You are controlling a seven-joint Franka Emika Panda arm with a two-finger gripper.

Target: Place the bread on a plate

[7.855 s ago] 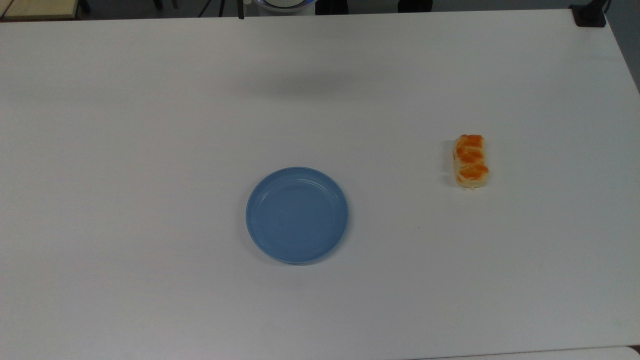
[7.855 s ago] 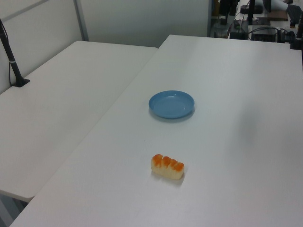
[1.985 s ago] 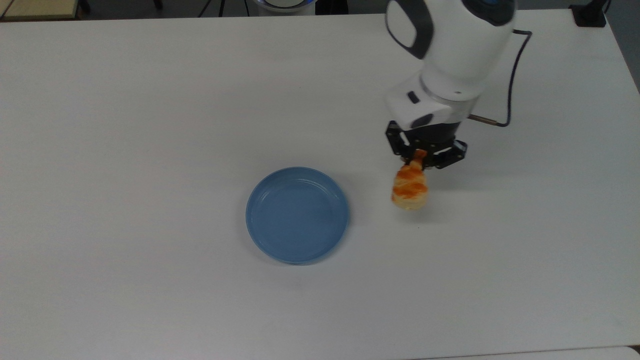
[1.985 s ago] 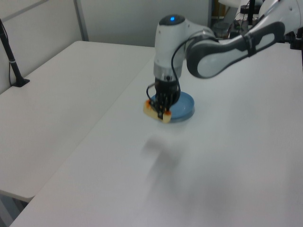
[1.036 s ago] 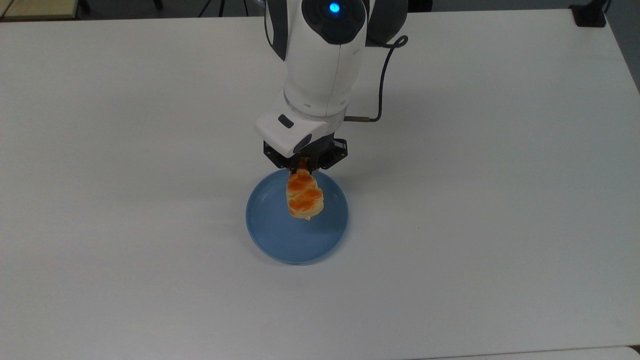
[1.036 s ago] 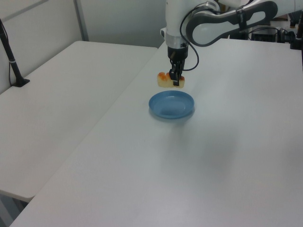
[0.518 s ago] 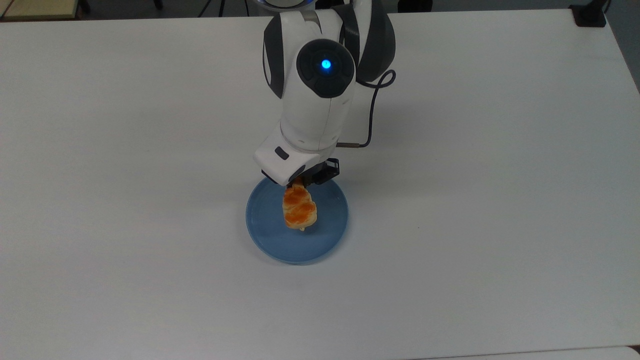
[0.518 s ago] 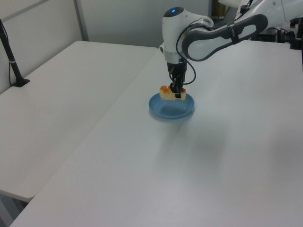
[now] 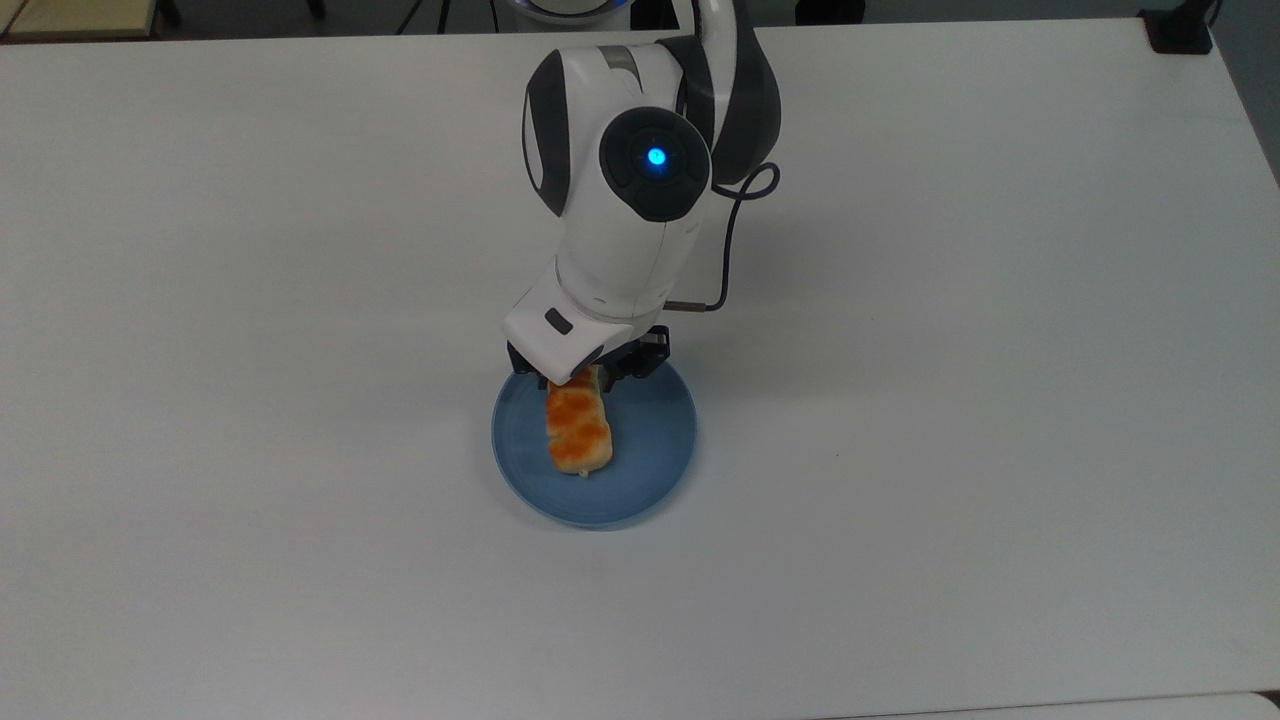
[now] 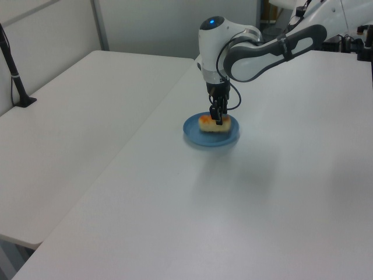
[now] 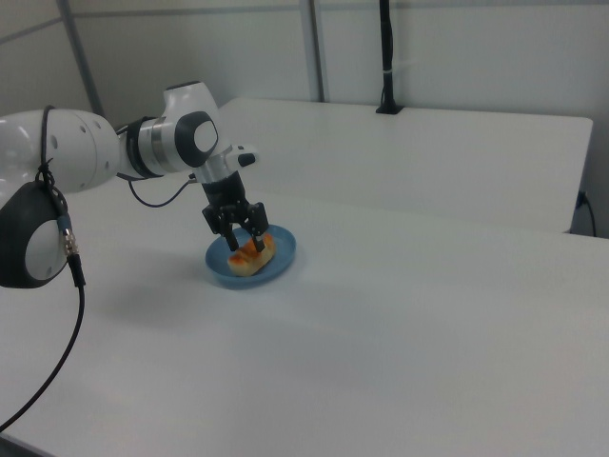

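- One oblong cream bread with orange-brown patches (image 9: 577, 428) lies inside the round light-blue plastic plate (image 9: 660, 462), directly under the black two-finger gripper (image 11: 243, 238).
- The fingers stand apart on both sides of the roll, apparently released.
- To finish well, rise straight up, without dragging the roll.

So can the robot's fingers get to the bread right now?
Yes, it looks so. The fingers stand on either side of the bread, which lies on the blue plate. They look spread apart, and the bread is in between.
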